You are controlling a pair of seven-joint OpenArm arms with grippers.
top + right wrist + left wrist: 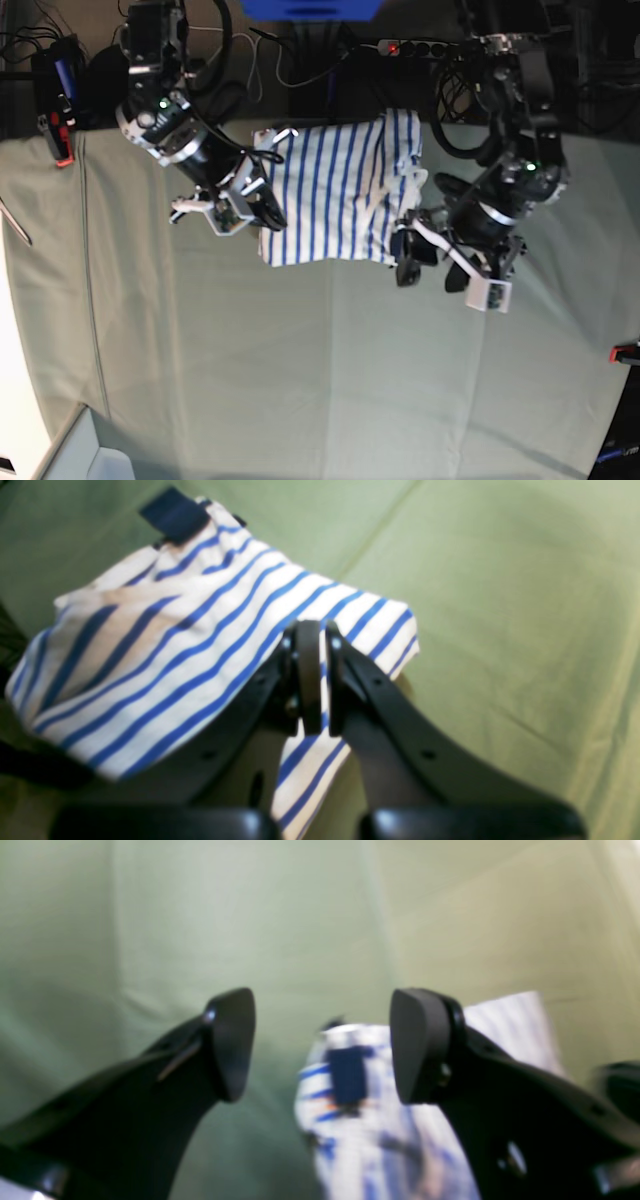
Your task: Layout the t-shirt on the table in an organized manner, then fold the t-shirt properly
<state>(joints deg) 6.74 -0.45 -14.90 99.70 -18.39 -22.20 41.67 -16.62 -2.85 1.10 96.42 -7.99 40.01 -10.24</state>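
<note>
One t-shirt (335, 190) on table (300, 370), two grippers — right gripper (310, 675) shut and empty above it, left gripper (322, 1045) spread, empty.

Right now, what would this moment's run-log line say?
right gripper: shut, empty, above t-shirt | left gripper: open, empty, beside shirt | t-shirt: mostly flat, partly folded | table

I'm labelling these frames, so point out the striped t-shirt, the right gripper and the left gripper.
t-shirt (335, 190), base view, middle of the striped cloth.
right gripper (312, 672), right wrist view, between its fingertips, shut above cloth.
left gripper (322, 1045), left wrist view, gap between its open fingertips.
</note>
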